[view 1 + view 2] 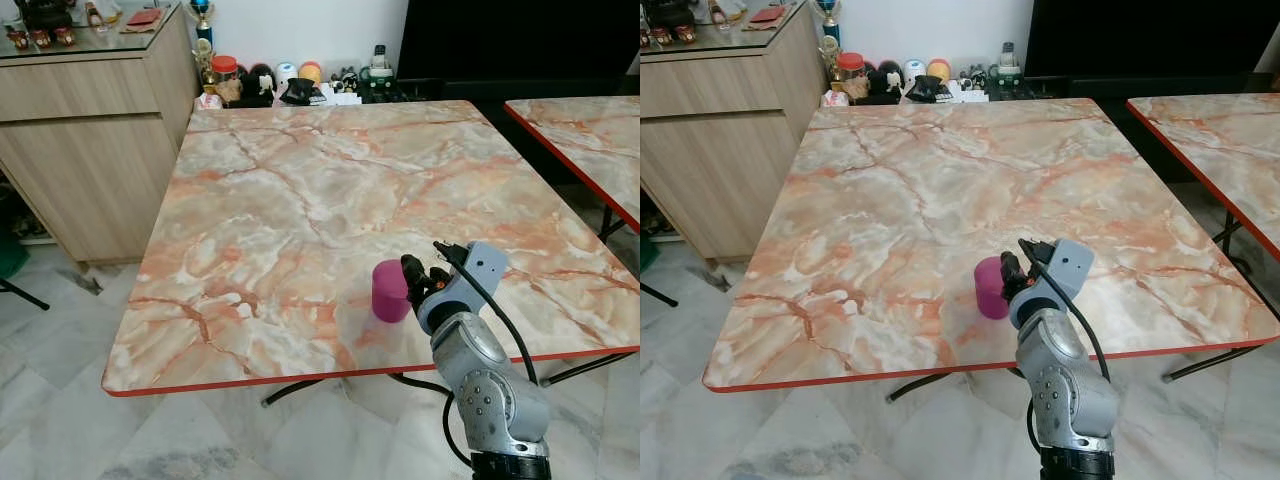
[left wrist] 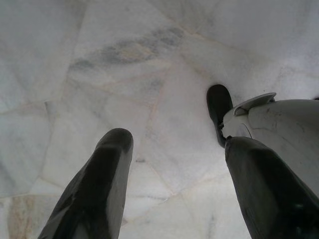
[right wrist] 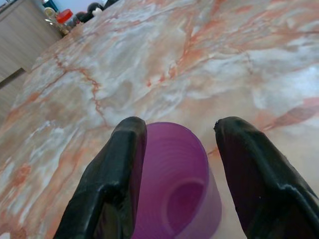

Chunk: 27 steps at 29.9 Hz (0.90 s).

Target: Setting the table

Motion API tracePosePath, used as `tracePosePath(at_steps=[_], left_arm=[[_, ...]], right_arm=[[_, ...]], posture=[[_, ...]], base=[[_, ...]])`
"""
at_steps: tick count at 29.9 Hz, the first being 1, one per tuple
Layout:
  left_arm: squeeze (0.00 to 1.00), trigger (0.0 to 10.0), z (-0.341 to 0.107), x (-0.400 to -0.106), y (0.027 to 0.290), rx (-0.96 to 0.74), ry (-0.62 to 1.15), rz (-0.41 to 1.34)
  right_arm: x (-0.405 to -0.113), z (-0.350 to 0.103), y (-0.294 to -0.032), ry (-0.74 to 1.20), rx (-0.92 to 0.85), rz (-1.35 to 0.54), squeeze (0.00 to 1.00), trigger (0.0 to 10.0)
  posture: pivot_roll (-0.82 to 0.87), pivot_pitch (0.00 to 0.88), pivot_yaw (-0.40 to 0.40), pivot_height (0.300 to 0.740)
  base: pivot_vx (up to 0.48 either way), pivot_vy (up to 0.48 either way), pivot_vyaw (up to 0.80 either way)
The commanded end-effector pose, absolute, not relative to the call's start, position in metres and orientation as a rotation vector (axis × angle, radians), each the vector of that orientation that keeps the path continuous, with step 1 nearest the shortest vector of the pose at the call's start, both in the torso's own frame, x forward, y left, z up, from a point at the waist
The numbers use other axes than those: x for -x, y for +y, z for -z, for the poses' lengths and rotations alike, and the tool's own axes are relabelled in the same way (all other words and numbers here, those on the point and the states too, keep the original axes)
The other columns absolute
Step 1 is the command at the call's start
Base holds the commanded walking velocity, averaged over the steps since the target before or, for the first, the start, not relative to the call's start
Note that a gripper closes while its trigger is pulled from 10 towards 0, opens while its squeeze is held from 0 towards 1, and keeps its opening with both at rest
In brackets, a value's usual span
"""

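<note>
Right gripper: fingers spread, set on either side of a purple cup; one finger at the cup's rim, the other with a gap showing. Not closed on it.
Purple cup: upright on the marble table, near its front edge, right of centre.
Left gripper: fingers spread, holding nothing, hanging over the pale tiled floor.
Second marble table: to the right, apart from the first.
Wooden cabinet: far left.
Jars and small figures: in a row against the wall beyond the table.

A cup stands on the table near its front edge, cabinet to the left.
</note>
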<state>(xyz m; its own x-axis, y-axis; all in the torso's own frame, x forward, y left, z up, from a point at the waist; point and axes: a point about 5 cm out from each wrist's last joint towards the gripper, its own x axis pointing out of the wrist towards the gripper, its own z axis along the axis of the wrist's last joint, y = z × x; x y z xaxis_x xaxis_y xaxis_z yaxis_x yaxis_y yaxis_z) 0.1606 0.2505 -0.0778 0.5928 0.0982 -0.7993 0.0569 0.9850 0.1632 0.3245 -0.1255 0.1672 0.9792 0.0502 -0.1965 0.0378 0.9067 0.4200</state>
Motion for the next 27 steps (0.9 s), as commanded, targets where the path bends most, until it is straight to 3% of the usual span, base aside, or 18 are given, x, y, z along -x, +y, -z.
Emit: tracePosePath(at_steps=[1,27], left_arm=[[0.00,10.0,0.0824,-0.1510,0.2505,-0.191,0.982,-0.012],[0.00,10.0,0.0828,-0.1486,0.2526,-0.191,0.990,-0.016]], right_arm=[[-0.3242,-0.1699,-0.1251,0.207,-0.447,-0.009,0.00,10.0],[-0.3234,-0.1620,-0.1275,0.264,-0.464,0.008,0.00,10.0]], posture=[[0.00,0.117,0.006,0.740],[0.00,0.121,0.003,0.740]], base=[[0.000,0.000,0.00],[0.000,0.000,0.00]])
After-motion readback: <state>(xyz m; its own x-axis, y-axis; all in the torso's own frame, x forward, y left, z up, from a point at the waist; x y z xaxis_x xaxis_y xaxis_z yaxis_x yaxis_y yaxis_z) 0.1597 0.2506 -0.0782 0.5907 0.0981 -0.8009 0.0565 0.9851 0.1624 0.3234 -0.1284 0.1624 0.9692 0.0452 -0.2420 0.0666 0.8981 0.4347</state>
